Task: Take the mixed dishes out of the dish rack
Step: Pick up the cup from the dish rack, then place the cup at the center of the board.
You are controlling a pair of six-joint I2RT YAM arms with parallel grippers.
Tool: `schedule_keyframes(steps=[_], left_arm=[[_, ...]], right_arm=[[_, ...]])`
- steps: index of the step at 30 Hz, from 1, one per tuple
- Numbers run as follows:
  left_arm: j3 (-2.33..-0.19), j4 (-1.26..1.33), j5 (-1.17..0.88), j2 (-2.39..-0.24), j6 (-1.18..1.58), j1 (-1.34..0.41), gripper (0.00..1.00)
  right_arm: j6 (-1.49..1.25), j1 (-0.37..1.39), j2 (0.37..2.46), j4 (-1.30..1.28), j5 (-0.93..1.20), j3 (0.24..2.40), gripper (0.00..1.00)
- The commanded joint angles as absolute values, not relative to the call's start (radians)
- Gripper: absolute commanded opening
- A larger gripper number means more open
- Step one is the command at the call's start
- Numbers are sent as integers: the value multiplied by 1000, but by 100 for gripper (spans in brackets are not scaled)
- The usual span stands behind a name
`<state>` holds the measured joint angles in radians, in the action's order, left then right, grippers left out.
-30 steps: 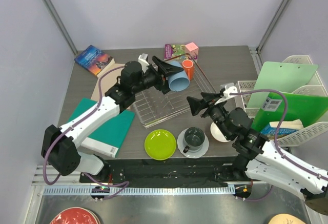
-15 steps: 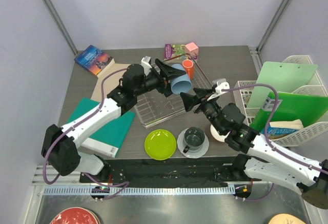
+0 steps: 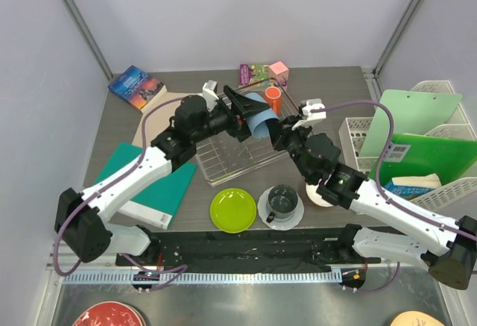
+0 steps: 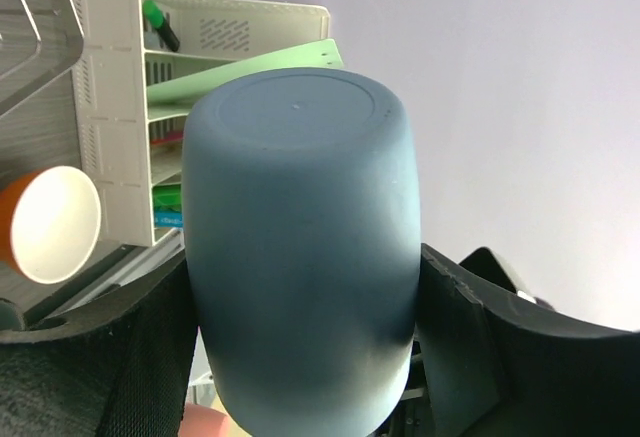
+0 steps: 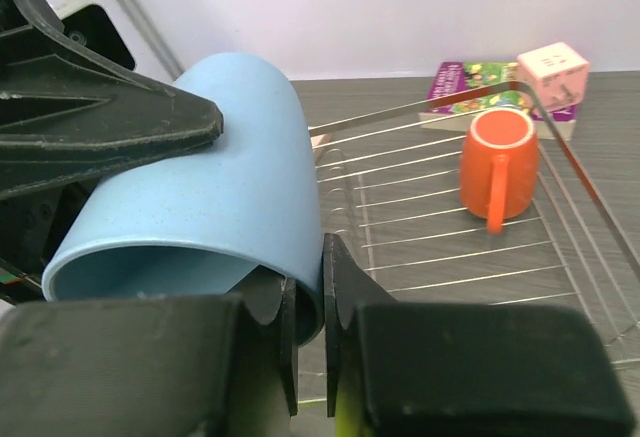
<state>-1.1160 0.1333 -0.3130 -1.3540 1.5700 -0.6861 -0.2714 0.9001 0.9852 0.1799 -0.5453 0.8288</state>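
Right gripper [image 5: 308,269] pinches the cup [image 5: 215,192] at its rim wall, one finger inside, one outside, while the left gripper [image 4: 305,342] clamps wide across its body, cup on its side in the air over the rack [image 5: 450,252]. It looks light, stiff and smooth, so a rim pinch should carry it but may let it pivot. Grey table [image 3: 335,95] all around, orange mug [image 5: 497,162] in the rack, baskets [image 3: 358,136] close on the right.
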Motion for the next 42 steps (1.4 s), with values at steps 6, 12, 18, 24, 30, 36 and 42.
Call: schedule_keyframes(steps=[6, 12, 18, 24, 30, 36, 42], left_arm=[[-1213, -346, 216, -1151, 1068, -615, 62], [-1177, -512, 713, -1033, 991, -614, 60], [-1100, -575, 863, -936, 1020, -614, 61], [-1039, -607, 842, -890, 1022, -614, 60], [-959, -600, 799, -854, 1026, -614, 59], [-901, -614, 772, -831, 1028, -614, 59], [-841, -623, 736, -822, 1046, -614, 59]], right_arm=[[-393, 905, 873, -289, -551, 1049, 1], [-479, 904, 1020, -679, -424, 1271, 1], [-508, 904, 1101, -847, -319, 1432, 1], [-480, 905, 1247, -1066, -213, 1648, 1], [-391, 910, 1365, -1207, -65, 1687, 1], [-377, 940, 1388, -1195, -31, 1602, 1], [-388, 962, 1402, -1068, 8, 1430, 1]])
